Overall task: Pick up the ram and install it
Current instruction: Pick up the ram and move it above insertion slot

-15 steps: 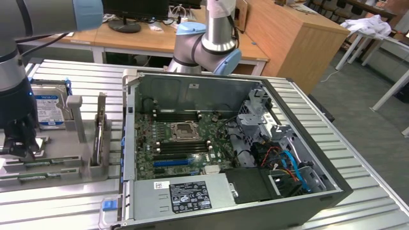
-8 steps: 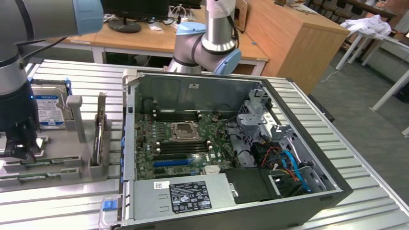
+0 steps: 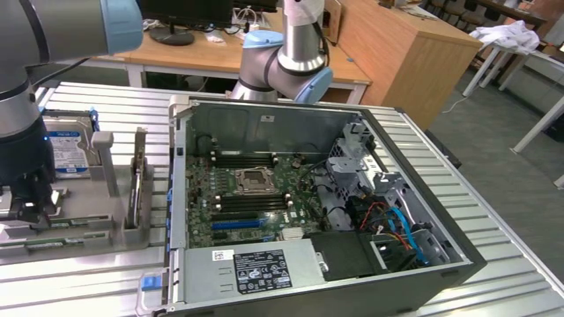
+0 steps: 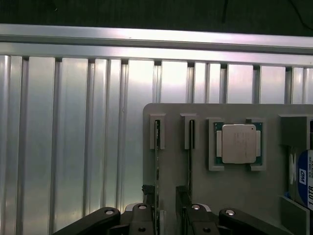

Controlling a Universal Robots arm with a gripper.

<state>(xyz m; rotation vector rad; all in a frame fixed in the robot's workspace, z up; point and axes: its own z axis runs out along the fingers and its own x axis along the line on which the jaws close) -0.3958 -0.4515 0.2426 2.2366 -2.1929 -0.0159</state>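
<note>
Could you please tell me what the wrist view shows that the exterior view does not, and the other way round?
Wrist view: the square processor chip in its seat. Exterior view: the opened computer case, its motherboard and the arm. Shared: the grey holder, two ram sticks in their slots with the open hand by them, the blue-labelled hard drive and the slatted metal table.
</note>
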